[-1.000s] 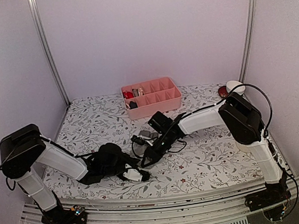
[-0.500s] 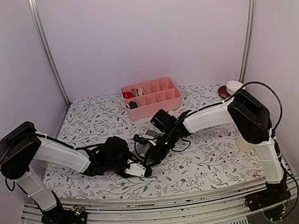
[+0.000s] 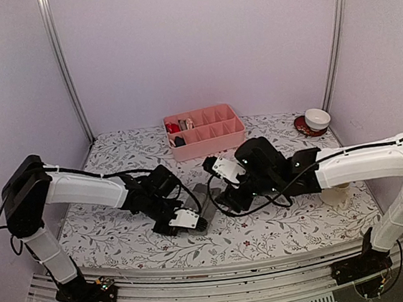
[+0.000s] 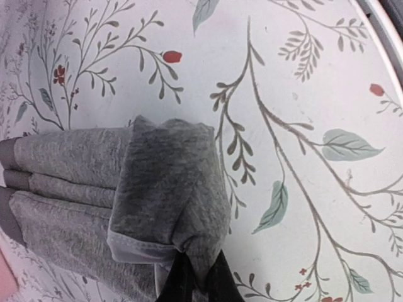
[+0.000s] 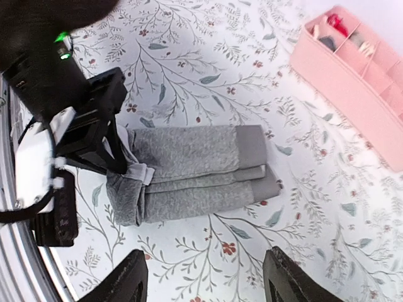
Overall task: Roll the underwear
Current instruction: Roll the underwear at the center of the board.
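Grey jersey, soft and floppy: the underwear [image 5: 195, 170] lies folded flat on the flowered table [image 5: 327, 214], between the two arms. The left gripper [image 4: 194, 278] is pinched tight on the curled-over end. The right gripper [image 5: 211, 283] hovers above, fingers spread wide, holding nothing. It's light stuff and likely to spring open, so grab the thick turned edge through all layers.

The top camera looks down from above and behind the arm bases [image 3: 94, 292], taking in the whole worktop [image 3: 282, 232]. The left wrist camera sits very near the underwear [image 4: 126, 195], looking past the left hand [image 4: 192, 283]. The right wrist camera looks down from higher up; all three views share that underwear.
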Available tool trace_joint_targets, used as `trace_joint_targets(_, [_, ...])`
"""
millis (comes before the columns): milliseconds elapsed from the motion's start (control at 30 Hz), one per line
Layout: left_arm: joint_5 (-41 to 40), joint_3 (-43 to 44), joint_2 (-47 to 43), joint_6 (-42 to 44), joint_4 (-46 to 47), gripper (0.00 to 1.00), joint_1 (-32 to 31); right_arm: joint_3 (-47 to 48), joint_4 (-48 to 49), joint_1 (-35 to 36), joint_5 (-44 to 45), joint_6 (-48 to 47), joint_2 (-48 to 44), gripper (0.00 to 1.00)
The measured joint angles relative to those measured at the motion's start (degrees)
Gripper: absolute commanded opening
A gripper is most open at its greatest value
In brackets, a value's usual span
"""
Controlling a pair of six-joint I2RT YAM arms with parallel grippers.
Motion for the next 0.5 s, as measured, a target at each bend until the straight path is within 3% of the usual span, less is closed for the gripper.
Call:
trace_joint_targets(133, [5.84, 6.8, 3.87, -1.51, -9.46, 0.0, 1.73, -9.38, 11.37, 10.73, 16.76, -7.63, -8.81, 0.68])
trace_joint_targets(233, [9.97, 12.22, 7.58, -2.45, -15.89, 0.0, 3.17, -14.75, 20.39, 17.66, 24.09, -15.26, -11.63, 0.68])
trace_joint_targets(500, [19.04, 22.38, 16.17, -4.37, -28.37, 0.0, 5.2, -17.66, 34.99, 25.07, 31.56, -31.56, -4.79, 0.67])
